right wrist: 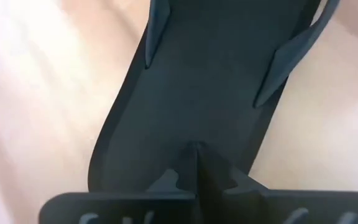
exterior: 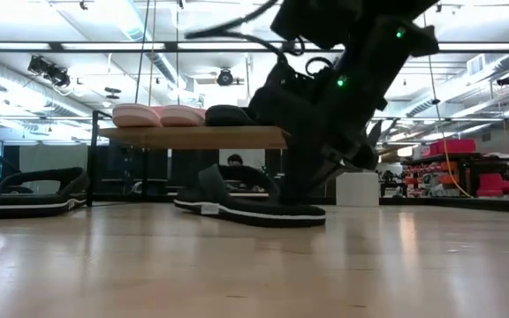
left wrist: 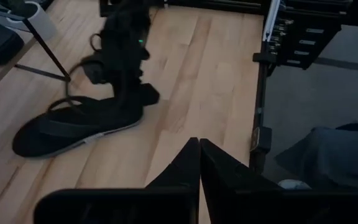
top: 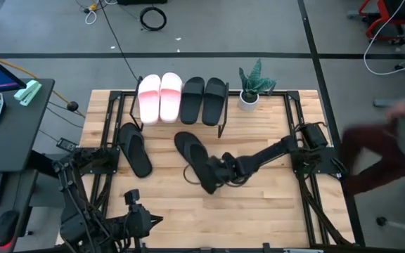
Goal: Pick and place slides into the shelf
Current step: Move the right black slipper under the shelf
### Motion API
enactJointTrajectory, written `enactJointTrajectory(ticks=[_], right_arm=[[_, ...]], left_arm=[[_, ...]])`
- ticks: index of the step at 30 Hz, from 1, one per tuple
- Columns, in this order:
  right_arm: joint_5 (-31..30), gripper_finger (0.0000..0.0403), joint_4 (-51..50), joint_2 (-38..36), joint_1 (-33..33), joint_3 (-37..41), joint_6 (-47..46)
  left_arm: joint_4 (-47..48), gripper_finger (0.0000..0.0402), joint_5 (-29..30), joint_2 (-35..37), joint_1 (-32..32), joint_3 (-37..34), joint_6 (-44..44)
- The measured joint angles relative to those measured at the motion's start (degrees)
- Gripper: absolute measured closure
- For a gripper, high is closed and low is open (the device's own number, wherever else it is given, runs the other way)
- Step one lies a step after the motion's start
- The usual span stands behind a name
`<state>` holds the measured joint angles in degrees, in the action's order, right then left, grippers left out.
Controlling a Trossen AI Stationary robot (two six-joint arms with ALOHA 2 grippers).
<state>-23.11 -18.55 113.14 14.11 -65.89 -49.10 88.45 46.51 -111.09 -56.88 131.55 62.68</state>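
Observation:
The shelf point(exterior: 193, 137) stands at the table's far edge. On its plank lie two pale pink slides point(top: 159, 97) and two black slides point(top: 204, 100). Two black thong flip-flops lie flat on the table: one to the left point(top: 135, 149), one in the middle point(top: 190, 151). My right gripper point(right wrist: 194, 149) is shut. It reaches in from the right and points down at the heel end of the middle flip-flop point(right wrist: 210, 81). My left gripper point(left wrist: 199, 149) is shut and waits near the table's near left corner. My right gripper has its shut fingertips over the heel part of the footbed point(right wrist: 191, 127) of the middle flip-flop, coming from above and slanting in from the right. I cannot tell whether they touch it. The flip-flop point(exterior: 246, 208) lies with its sole on the table.
A small potted plant point(top: 253, 84) stands right of the shelf at the far edge. Black arm frames point(top: 308, 151) line the table's left and right sides. A person point(top: 385, 140) moves beside the right edge. Bare wood lies along the near half of the table point(top: 259, 211).

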Motion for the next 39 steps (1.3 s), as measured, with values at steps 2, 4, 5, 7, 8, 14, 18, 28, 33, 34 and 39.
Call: enactJointTrajectory(ticks=[2,4,5,7,8,14,18,28,33,34,39], right_arm=[[-0.4,0.0401,0.0,0.0,-1.0,0.9,-1.0],[-2.0,0.0401,-0.1,0.0,-1.5,1.3,-3.1],[-3.5,0.0401,-0.3,0.1,-1.5,1.3,-4.6],[-7.2,0.0401,-0.4,0.2,-0.9,1.4,-8.0],[-9.6,0.0401,-0.3,0.3,-0.4,1.5,-9.4],[-17.0,0.0401,-0.5,0.5,1.0,1.7,-11.9],[-17.8,0.0399,-0.7,0.4,3.0,0.6,-9.6],[-17.1,0.0401,0.3,-0.4,8.8,-0.2,-8.0],[-16.3,0.0401,0.7,-0.2,7.4,2.0,-9.8],[-15.6,0.0401,1.5,-0.2,6.9,2.6,-9.8],[-14.0,0.0401,6.6,-0.5,6.2,5.0,-9.1]], left_arm=[[-0.1,0.0393,0.0,0.0,0.0,0.0,0.2],[-0.1,0.0396,0.0,0.0,-0.3,0.0,-0.4],[-0.1,0.0396,0.0,0.0,-0.4,0.0,-0.6],[-0.1,0.0395,0.0,0.0,-0.6,0.0,-0.6],[-0.1,0.0392,0.0,0.0,-0.6,0.0,-0.4],[-0.2,0.0379,0.0,0.0,-0.6,0.0,-0.3],[-0.3,0.0386,0.0,0.0,-0.6,0.0,-0.3],[-0.4,0.0387,0.0,-0.2,-0.8,0.0,1.2],[-0.4,0.0379,-0.1,-0.8,-0.9,0.0,1.2],[-0.6,0.0381,0.0,-0.9,-0.9,0.1,1.2],[-1.2,0.0395,0.0,-1.3,-1.2,0.1,1.2]])
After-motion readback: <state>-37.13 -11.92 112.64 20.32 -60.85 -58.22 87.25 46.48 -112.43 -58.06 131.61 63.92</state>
